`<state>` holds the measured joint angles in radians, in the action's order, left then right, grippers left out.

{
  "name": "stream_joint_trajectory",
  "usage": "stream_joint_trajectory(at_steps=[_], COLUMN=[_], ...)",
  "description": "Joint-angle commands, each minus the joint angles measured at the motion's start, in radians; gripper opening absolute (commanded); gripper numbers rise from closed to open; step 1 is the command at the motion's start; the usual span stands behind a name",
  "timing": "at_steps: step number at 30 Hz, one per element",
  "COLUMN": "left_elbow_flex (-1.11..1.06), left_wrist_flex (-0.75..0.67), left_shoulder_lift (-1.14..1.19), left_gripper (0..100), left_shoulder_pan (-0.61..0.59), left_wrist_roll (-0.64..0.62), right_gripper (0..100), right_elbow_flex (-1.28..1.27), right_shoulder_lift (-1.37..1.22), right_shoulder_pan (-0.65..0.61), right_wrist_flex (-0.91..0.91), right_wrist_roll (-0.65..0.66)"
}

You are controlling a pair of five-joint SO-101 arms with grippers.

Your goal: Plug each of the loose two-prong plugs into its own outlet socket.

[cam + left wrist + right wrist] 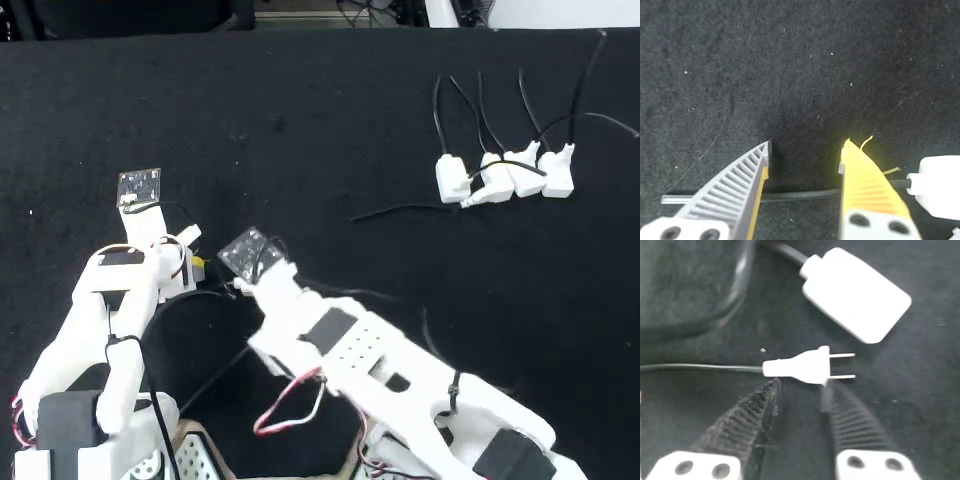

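Observation:
A white two-prong plug (805, 365) lies flat on the black cloth, its black cable (700, 368) trailing away. My right gripper (800, 390) stands open just short of it, one fingertip (771, 387) by the cable end and the other by the prongs. A white outlet socket block (856, 295) lies beyond the plug. My left gripper (805, 150) is open low over the cloth, with a thin black cable (800, 195) crossing between its fingers. A white outlet socket block sits beside its yellow finger (867, 185). Several more white plugs and sockets (505, 175) lie at the far right.
Both arms (120, 290) (340, 340) crowd the near side of the black table (300, 120). A loose black cable (400, 210) runs toward the far-right cluster. A dark rounded shape (690, 285) lies close to the right gripper.

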<state>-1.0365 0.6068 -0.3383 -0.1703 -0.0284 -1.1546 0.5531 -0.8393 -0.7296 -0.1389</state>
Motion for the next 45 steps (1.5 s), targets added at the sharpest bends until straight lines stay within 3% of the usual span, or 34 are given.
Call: stream_joint_trajectory(at_steps=[1, 5, 16, 27, 33, 38, 41, 45], left_elbow_flex=[0.018, 0.018, 0.018, 0.019, 0.019, 0.021, 0.021, 0.021], left_wrist_flex=[-0.014, -0.014, -0.014, -0.009, -0.008, -0.011, -0.012, -0.012], left_shoulder_lift=[-0.034, -0.034, -0.034, -0.034, -0.034, -0.034, -0.034, -0.034], left_gripper=[22, 22, 22, 22, 22, 22, 22, 22], left_shoulder_pan=[-0.013, -0.013, -0.013, -0.015, -0.016, -0.053, -0.087, -0.094], left_wrist_roll=[-0.008, -0.008, -0.008, -0.008, -0.008, -0.008, -0.008, -0.008], right_gripper=[23.1, 23.0, 23.1, 22.7, 19.5, 0.5, 1.8, 1.1], right_elbow_flex=[-0.024, -0.016, 0.125, 0.292, 0.344, 0.351, 0.38, 0.481], right_shoulder_lift=[-0.03, -0.082, -0.185, -0.386, -0.4, -0.397, -0.397, -0.397], right_shoulder_pan=[-0.035, -0.048, -0.038, 0.18, 0.25, 0.252, 0.269, 0.381], right_wrist_flex=[0.166, 0.227, 0.011, -0.14, -0.233, -0.235, -0.265, -0.351], right_wrist_roll=[-0.103, -0.222, -0.282, -0.272, -0.107, -0.046, -0.012, 0.041])
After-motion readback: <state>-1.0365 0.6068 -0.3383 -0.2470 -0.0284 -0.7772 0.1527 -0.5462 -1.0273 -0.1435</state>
